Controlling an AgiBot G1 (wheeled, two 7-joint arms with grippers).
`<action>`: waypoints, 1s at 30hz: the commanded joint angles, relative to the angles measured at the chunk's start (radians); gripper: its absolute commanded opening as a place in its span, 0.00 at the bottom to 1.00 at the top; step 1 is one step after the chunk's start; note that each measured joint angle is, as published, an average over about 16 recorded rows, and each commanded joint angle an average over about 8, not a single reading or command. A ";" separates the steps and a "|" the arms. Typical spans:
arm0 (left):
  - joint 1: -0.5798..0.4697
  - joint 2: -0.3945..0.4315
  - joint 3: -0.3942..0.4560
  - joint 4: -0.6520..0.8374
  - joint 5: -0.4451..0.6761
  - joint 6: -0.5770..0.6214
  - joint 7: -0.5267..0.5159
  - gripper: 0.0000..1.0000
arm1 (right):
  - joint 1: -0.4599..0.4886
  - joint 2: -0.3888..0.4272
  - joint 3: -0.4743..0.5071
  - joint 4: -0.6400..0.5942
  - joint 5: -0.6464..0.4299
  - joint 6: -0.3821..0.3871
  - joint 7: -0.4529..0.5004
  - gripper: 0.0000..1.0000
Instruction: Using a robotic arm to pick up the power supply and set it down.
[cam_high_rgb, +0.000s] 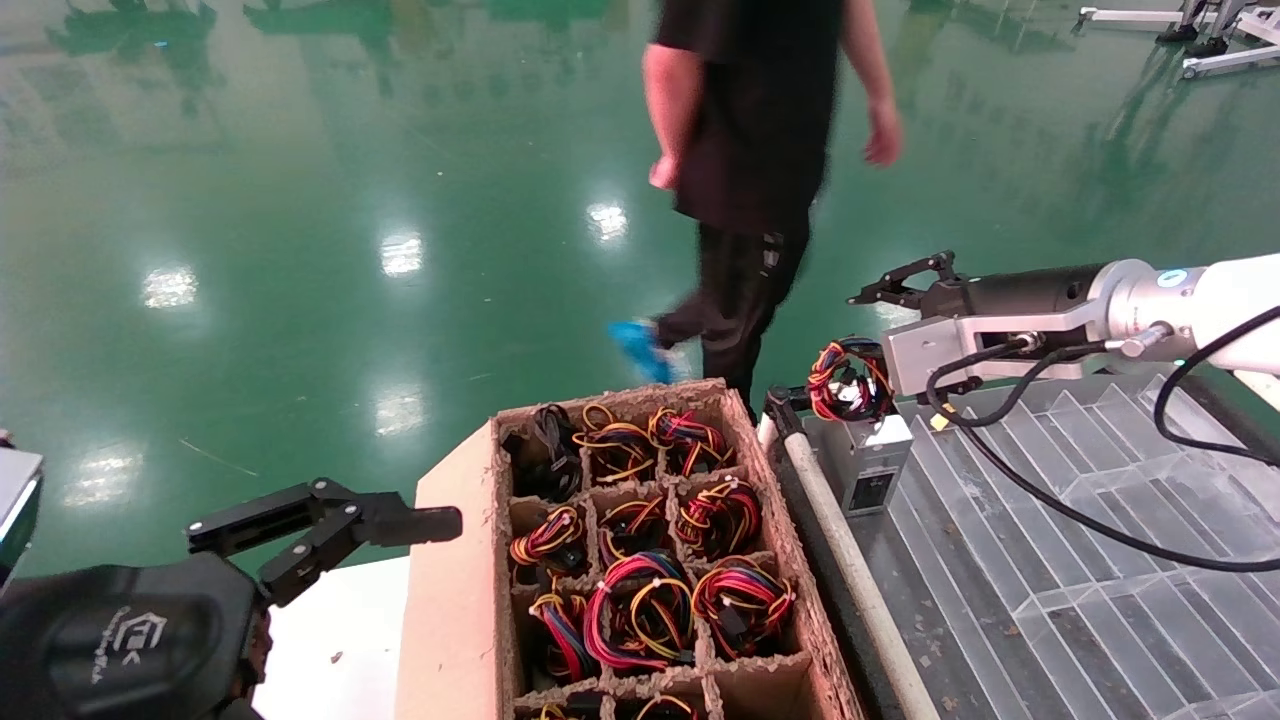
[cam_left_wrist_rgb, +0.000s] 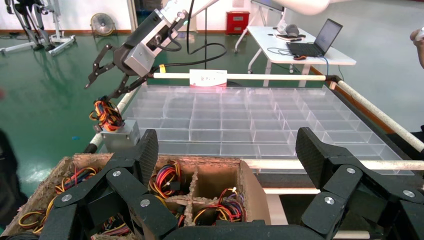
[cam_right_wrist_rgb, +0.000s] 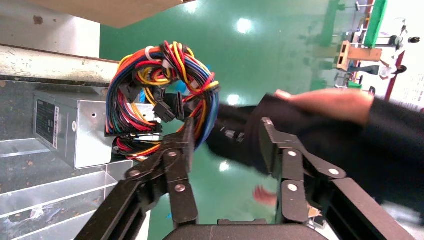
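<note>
The power supply (cam_high_rgb: 868, 466), a silver-grey metal box with a dark label, stands at the far-left corner of the clear compartment tray (cam_high_rgb: 1100, 520). Its looped bundle of red, yellow, orange and black wires (cam_high_rgb: 845, 380) rests on top. My right gripper (cam_high_rgb: 856, 325) hovers just above it, open, holding nothing. In the right wrist view the gripper (cam_right_wrist_rgb: 227, 130) has one finger (cam_right_wrist_rgb: 186, 142) against the wire loop beside the power supply (cam_right_wrist_rgb: 75, 127). The left wrist view shows the power supply (cam_left_wrist_rgb: 120, 136) and the right gripper (cam_left_wrist_rgb: 100, 92) over it. My left gripper (cam_high_rgb: 330, 525) (cam_left_wrist_rgb: 227, 155) is open at the lower left.
A cardboard box (cam_high_rgb: 455, 580) with dividers holds several more wire bundles between the two arms. A white rail (cam_high_rgb: 840, 540) edges the tray. A person in black (cam_high_rgb: 750, 150) walks across the green floor behind the box.
</note>
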 joint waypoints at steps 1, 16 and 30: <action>0.000 0.000 0.000 0.000 0.000 0.000 0.000 1.00 | -0.001 -0.001 -0.001 0.001 -0.001 0.000 0.000 1.00; 0.000 0.000 0.001 0.001 0.000 0.000 0.000 1.00 | 0.027 0.063 0.038 0.028 0.060 -0.067 0.092 1.00; -0.001 0.000 0.001 0.001 -0.001 0.000 0.001 1.00 | -0.033 0.101 0.076 0.057 0.178 -0.142 0.221 1.00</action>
